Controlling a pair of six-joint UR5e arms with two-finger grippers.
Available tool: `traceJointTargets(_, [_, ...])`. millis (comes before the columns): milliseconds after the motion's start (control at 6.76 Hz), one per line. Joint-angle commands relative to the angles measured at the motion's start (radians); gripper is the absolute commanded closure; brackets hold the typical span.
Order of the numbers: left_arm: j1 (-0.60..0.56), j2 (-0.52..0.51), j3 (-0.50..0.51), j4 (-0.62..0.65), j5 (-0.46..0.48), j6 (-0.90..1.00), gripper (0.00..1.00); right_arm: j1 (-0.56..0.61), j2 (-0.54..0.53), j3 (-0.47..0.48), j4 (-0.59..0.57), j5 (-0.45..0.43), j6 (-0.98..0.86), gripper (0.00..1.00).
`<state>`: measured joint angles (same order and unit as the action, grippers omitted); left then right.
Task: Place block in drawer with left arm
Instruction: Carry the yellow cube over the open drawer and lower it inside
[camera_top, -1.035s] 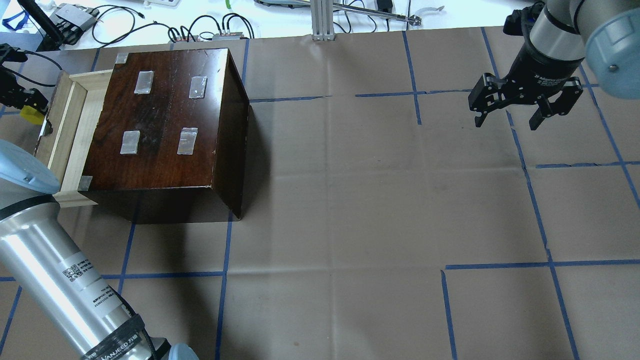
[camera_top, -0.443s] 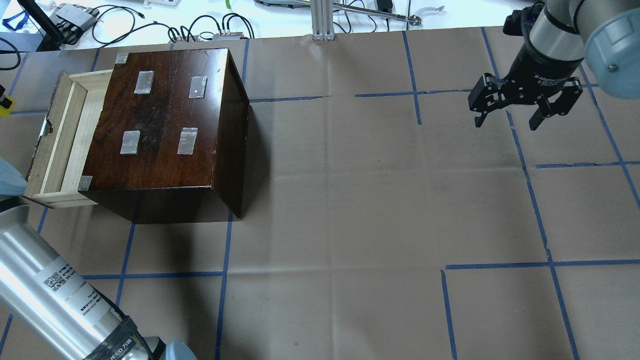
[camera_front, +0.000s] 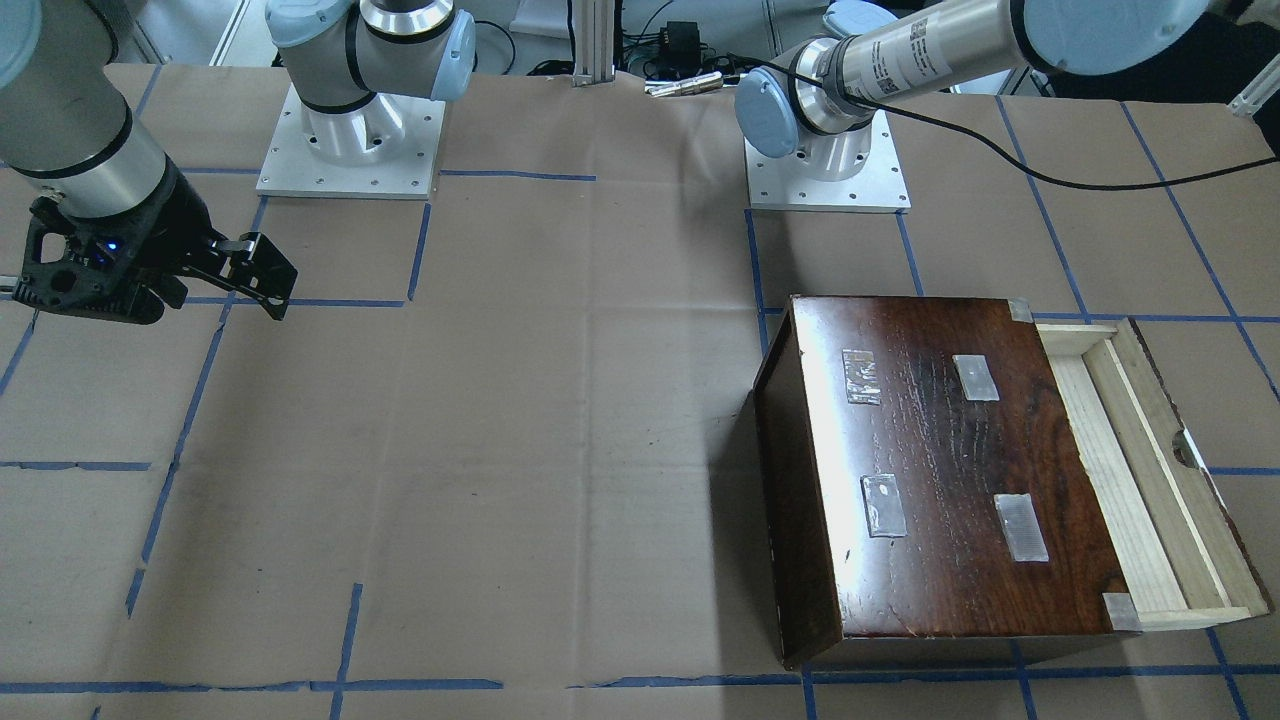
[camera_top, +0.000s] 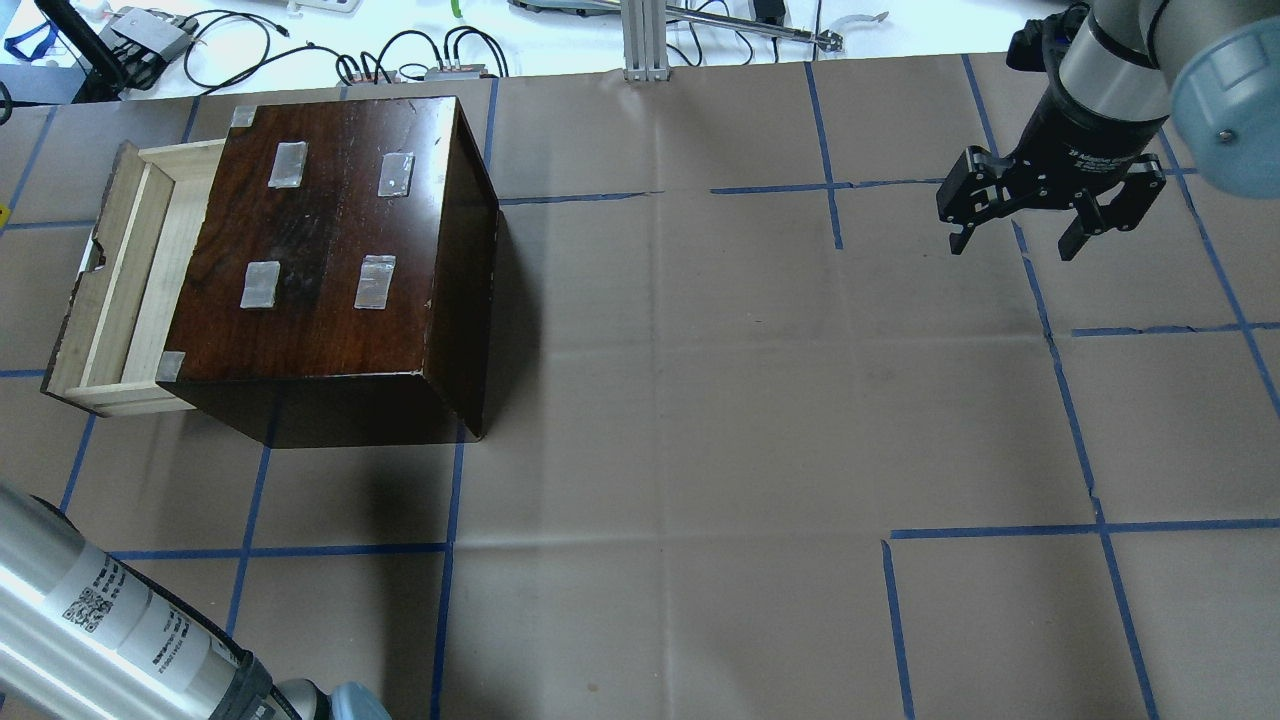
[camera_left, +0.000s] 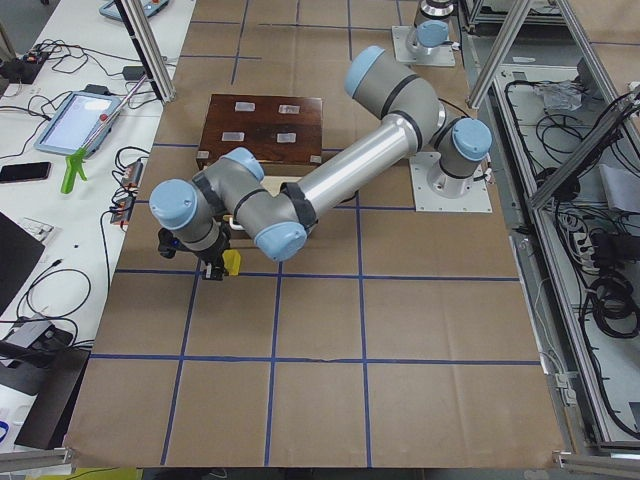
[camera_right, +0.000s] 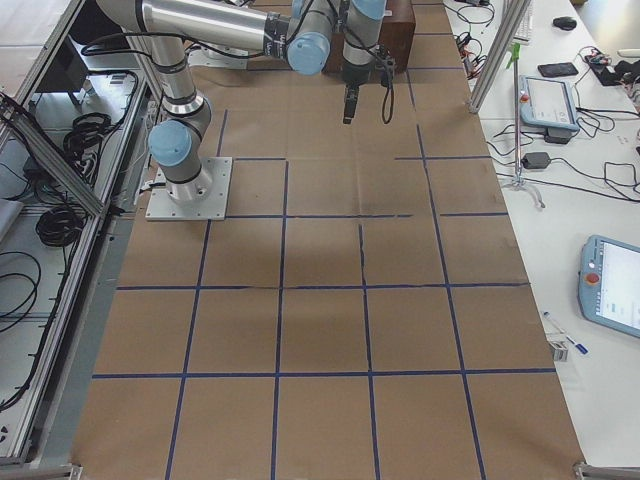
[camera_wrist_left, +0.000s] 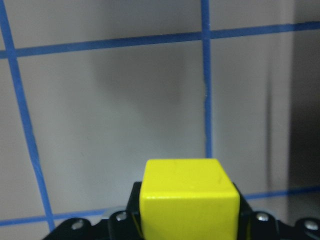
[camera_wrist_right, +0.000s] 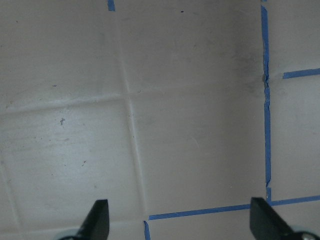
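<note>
The pale wooden drawer (camera_top: 150, 270) juts from the glossy dark-brown cabinet (camera_top: 330, 240), tray open upward; the cabinet's top covers the rest.

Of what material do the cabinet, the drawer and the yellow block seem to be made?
The cabinet looks like dark wood with glossy varnish: grain and glare show. The drawer is pale, matte bare wood. The block is smooth uniform yellow, perhaps plastic or painted wood.

Left pincer (camera_left: 216, 266) grips the yellow block (camera_wrist_left: 187, 200) beyond the pulled-out drawer (camera_top: 120, 270).
</note>
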<state>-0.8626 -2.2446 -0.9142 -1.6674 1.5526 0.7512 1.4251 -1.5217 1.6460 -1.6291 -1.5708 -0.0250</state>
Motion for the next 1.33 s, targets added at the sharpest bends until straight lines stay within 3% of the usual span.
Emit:
traceJointTargets(0, [-0.028,0.222,-0.243,0.026,-0.006,-0.105,0.82,0.0,0.0,-0.002,0.0,0.0,0.0,0.0])
traceJointTargets(591, [-0.214,0.433,-0.587,0.258,-0.003,-0.329,0.81,0.0,0.0,-0.002,0.0,0.0,0.0,0.0])
traceJointTargets(1183, [-0.222,0.41,-0.69,0.345,-0.006,-0.323,0.81,0.0,0.0,-0.002,0.0,0.0,-0.001,0.0])
